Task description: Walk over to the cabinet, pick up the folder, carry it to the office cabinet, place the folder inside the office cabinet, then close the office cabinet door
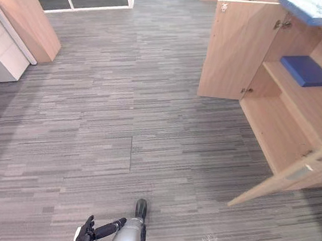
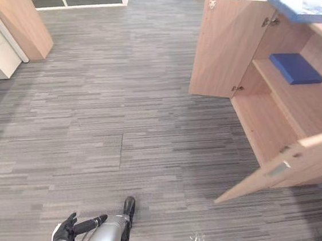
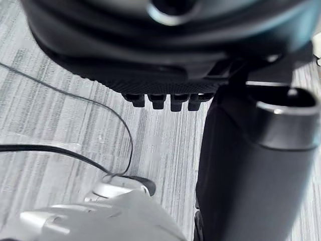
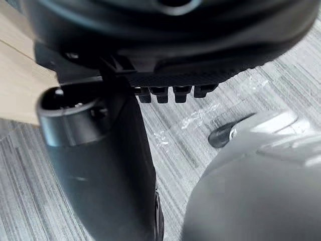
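1. Pale wooden office cabinet (image 1: 276,124) at 2 o'clock, doors open.
2. Flat blue folder (image 1: 307,71) on its inner shelf.
3. Dark left hand (image 1: 86,236) at 7 o'clock, fingers relaxed, empty.
4. Dark right hand (image 4: 165,35) at 5 o'clock, fingers slack, empty.

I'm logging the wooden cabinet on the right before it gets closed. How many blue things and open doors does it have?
Blue things: 2, a dark folder on the shelf, a lighter one on top.
Open doors: 2, the far door and the near door.
Total: 4.
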You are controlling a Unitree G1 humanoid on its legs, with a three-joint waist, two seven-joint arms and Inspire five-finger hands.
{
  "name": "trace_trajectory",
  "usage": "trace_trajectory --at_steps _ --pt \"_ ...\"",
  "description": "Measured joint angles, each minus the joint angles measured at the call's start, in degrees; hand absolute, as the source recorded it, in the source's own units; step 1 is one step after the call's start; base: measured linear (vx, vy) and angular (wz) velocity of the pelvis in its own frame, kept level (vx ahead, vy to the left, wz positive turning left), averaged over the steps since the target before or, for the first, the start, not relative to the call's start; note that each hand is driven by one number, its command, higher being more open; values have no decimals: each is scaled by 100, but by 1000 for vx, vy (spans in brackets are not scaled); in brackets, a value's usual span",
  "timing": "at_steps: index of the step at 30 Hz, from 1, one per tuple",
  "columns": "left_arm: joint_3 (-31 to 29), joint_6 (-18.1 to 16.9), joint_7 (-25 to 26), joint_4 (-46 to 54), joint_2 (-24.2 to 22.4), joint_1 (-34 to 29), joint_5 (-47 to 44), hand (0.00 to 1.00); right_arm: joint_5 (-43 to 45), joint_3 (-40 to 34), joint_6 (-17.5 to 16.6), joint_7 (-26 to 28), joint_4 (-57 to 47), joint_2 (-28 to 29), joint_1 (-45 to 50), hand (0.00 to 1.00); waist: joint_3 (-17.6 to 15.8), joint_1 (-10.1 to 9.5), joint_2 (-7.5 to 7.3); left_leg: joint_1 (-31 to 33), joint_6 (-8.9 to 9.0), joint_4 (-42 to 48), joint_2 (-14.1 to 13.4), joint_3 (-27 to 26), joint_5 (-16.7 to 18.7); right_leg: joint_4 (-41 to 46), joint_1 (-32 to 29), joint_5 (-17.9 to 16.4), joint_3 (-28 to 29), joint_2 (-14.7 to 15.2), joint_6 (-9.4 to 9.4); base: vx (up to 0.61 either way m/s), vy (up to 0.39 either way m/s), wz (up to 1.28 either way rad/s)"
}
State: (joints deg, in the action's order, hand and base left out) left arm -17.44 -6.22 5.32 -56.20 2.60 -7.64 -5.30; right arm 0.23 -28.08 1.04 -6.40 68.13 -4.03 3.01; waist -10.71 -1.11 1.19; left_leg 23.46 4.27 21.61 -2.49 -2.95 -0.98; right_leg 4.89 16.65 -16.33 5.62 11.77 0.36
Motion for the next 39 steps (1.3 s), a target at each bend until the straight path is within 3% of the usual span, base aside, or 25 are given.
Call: trace_trajectory --at_steps 1,3,4,6,7,9,10,11,12,14,16,17,18,19,22,23,24,25,26,28,29,31,34,37,39 --pt "-31 9 13 -57 29 19 -37 100 -7 -22 -47 -8 5 43 6 100 62 5 -48 40 -285 287 76 -73 258 245 -85 147 32 90 61 557 467 -34" --pt "-143 22 44 -216 94 18 -34 100 -9 -24 -62 3 30 125 26 100 216 -17 -224 -110 -475 473 218 -307 539 774 -248 338 276 299 177 494 360 -36" --pt "-158 127 65 -444 199 -5 -35 100 -11 -20 -67 49 30 192 55 100 373 -34 -384 -472 -700 374 403 -548 709 1497 -507 652 504 520 351 514 303 -52" --pt "-156 207 100 -508 229 -112 -41 100 -8 -18 -77 132 25 224 69 100 475 -20 -479 -940 -826 77 648 -680 846 2442 -839 1149 610 707 486 484 279 -49" --pt "-121 196 111 -503 262 -147 -31 100 -7 10 -77 175 13 226 50 100 513 -22 -501 -1386 -928 -328 878 -841 913 3750 -1454 1720 579 895 308 417 252 -38" --pt "-91 205 115 -529 262 -158 33 100 1 82 -70 206 -50 166 -11 100 516 -1 -510 -1827 -984 -659 1049 -910 948 5110 -2116 1896 102 1134 -198 389 224 -31" --pt "-13 227 115 -552 220 -167 69 100 5 253 -85 205 -177 58 -3 100 431 58 -347 -2367 -991 -1034 1096 -885 952 5813 -2459 1491 -738 1316 -484 338 160 -25" --pt "40 236 124 -567 202 -143 97 100 7 336 -94 195 -229 10 -5 100 424 72 -296 -2564 -992 -1166 1070 -867 950 5912 -2546 1246 -1006 1254 -459 332 126 -21" --pt "201 249 129 -611 202 -153 184 100 25 519 -147 159 -325 -34 -20 100 336 106 -151 -2913 -995 -1365 1015 -848 945 5783 -2622 741 -1414 1052 -232 255 76 -13" --pt "405 252 98 -659 248 -87 355 100 91 742 -205 95 -472 -36 -35 100 269 208 -102 -3275 -988 -1568 938 -832 949 5029 -2811 191 -1722 572 21 271 -13 -8" --pt "506 245 115 -657 248 3 546 100 307 923 -256 81 -607 -3 -75 100 203 288 -62 -3430 -949 -1757 763 -818 1074 3636 -3143 138 -2021 1 108 251 -97 0" --pt "507 244 117 -655 265 36 609 100 454 954 -262 72 -615 28 -77 100 182 287 -90 -3521 -861 -1826 691 -825 1143 2630 -3211 343 -2232 -200 132 174 -89 -1" --pt "507 244 114 -655 275 39 626 100 466 947 -257 69 -610 39 -77 100 166 290 -107 -3589 -811 -1861 652 -822 1176 2258 -3219 600 -2304 -273 -1 213 -119 6" --pt "510 251 127 -670 231 29 737 100 484 931 -250 48 -594 18 -10 100 162 332 -67 -3763 -683 -1940 488 -762 1253 1981 -3045 969 -2492 -446 -324 312 -159 6" --pt "350 253 130 -660 123 2 832 100 481 919 -233 0 -591 -21 53 100 189 342 71 -3879 -345 -1747 21 -832 1436 1774 -2812 671 -2646 -937 -523 395 -228 -2" --pt "231 260 120 -641 108 7 831 100 483 919 -225 -9 -598 -1 69 100 174 356 48 -3769 -231 -1382 -77 -836 1511 1674 -2704 660 -2657 -1022 -565 468 -300 -14" --pt "-227 271 114 -567 22 3 824 100 487 942 -224 -10 -651 48 180 100 162 357 -13 -3202 -3 364 -368 -852 1664 1341 -2279 636 -2622 -1238 -609 477 -302 -22" --pt "-426 283 120 -492 -50 -27 817 100 495 949 -224 -7 -724 57 251 100 154 344 7 -2814 -56 1434 -578 -826 1576 1177 -2062 638 -2567 -1363 -641 551 -314 -52" --pt "-668 287 148 -310 -189 -179 787 100 505 951 -227 -17 -857 17 339 100 157 261 108 -2072 -240 3333 -960 -686 1195 956 -1700 588 -2365 -1664 -778 341 -151 -66" --pt "-849 237 149 -39 -377 -286 463 100 508 954 -202 -19 -844 -35 359 100 160 137 211 -1410 -239 4860 -1230 -462 1193 761 -1208 510 -1977 -1969 -896 462 -89 -111" --pt "-850 223 150 99 -379 -282 410 100 505 960 -173 -18 -813 -2 333 100 174 71 154 -1127 -252 5057 -1211 -418 1210 558 -887 491 -1702 -2030 -903 524 -53 -114" --pt "-778 152 149 149 -342 -262 409 100 498 962 -172 -10 -744 51 244 100 198 57 78 -716 -213 4694 -1119 -413 1286 299 -556 488 -1267 -2029 -878 458 -19 -114" --pt "-772 123 142 208 -341 -194 356 100 509 893 -121 -38 -593 85 134 100 125 -31 0 -440 -139 2781 -814 -167 1519 113 -147 460 -714 -1887 -756 458 90 -105" --pt "-792 142 216 187 -318 -175 208 100 616 894 -126 -43 -610 164 131 100 70 -76 -93 -432 66 -61 -490 764 1104 -94 151 317 -292 -1621 -506 493 226 -87" --pt "-822 162 327 90 -356 -188 113 100 676 854 -145 -51 -612 161 191 100 94 -127 -38 -431 139 -828 -539 1155 850 -142 357 144 -107 -1494 -218 529 339 -82"
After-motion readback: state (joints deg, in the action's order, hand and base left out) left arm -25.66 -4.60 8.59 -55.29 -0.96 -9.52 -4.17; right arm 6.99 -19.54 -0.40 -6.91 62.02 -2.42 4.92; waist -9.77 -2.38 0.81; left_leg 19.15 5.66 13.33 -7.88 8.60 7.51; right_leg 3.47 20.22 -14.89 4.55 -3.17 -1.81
